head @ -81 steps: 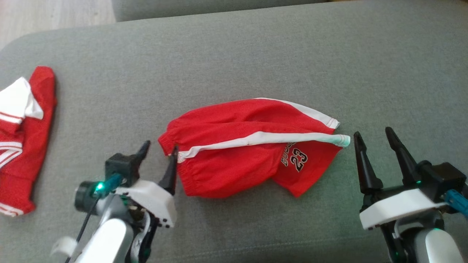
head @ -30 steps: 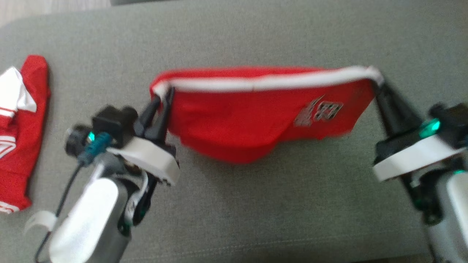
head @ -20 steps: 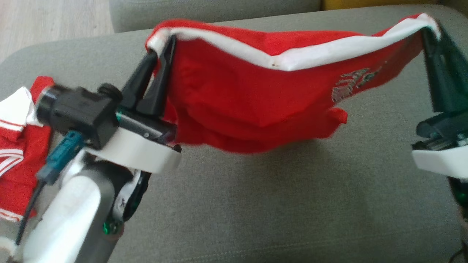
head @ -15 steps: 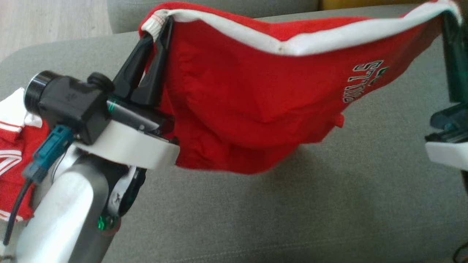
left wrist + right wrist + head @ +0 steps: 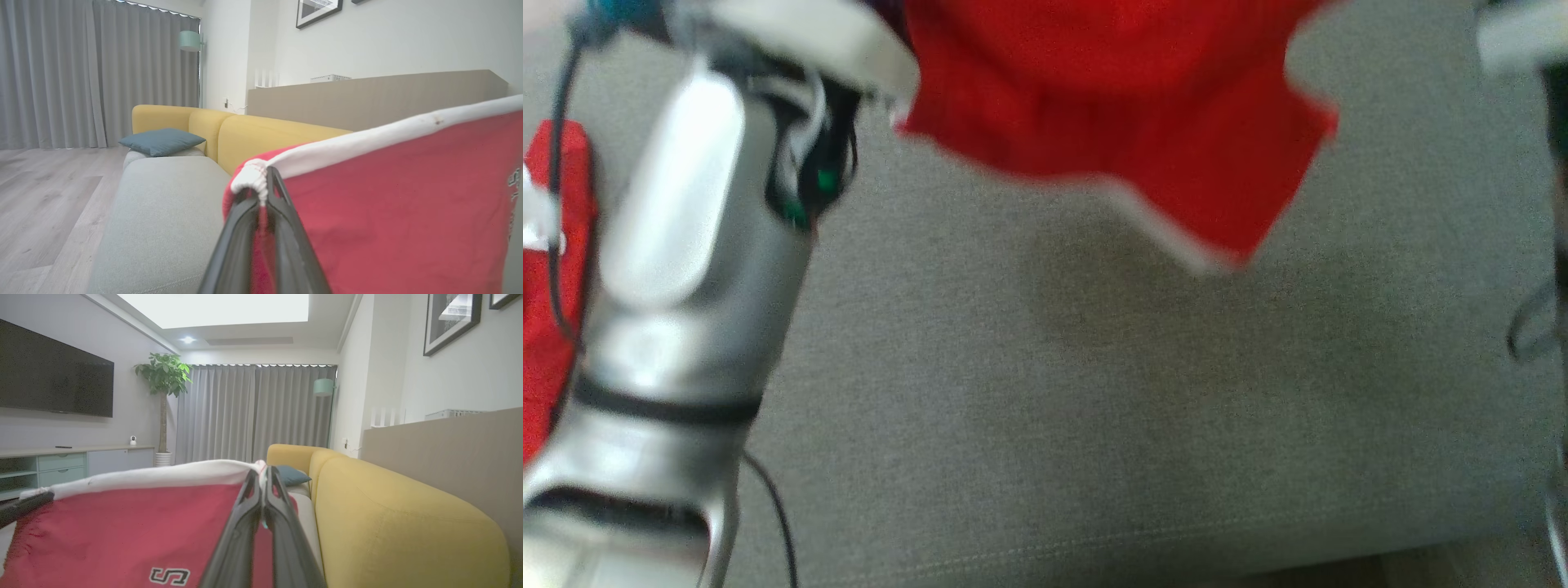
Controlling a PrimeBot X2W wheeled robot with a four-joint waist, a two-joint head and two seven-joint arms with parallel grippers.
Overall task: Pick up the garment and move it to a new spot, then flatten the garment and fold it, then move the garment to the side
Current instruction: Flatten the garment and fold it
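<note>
Red cloth with a white band along its top edge, the garment (image 5: 1111, 106) hangs across the top of the blurred head view, held up above the grey sofa seat (image 5: 1094, 392). Its lower hem sags to a point right of centre, and a soft shadow lies on the seat beneath.

In the left wrist view, the left pincer (image 5: 267, 179) at lower centre is pressed together on one white corner of the garment. The cloth stretches from there to the right edge of the frame. In the right wrist view, the right pincer (image 5: 262, 473) is pinching the opposite white corner, and the cloth spreads to the lower left.

The silver left forearm (image 5: 678, 245) rises up the left side of the head view. A red and white cloth (image 5: 556, 269) lies on the seat at the left edge. A yellow backrest (image 5: 388, 522) fills the lower right of the right wrist view. A blue cushion (image 5: 161, 141) sits left of centre in the left wrist view.
</note>
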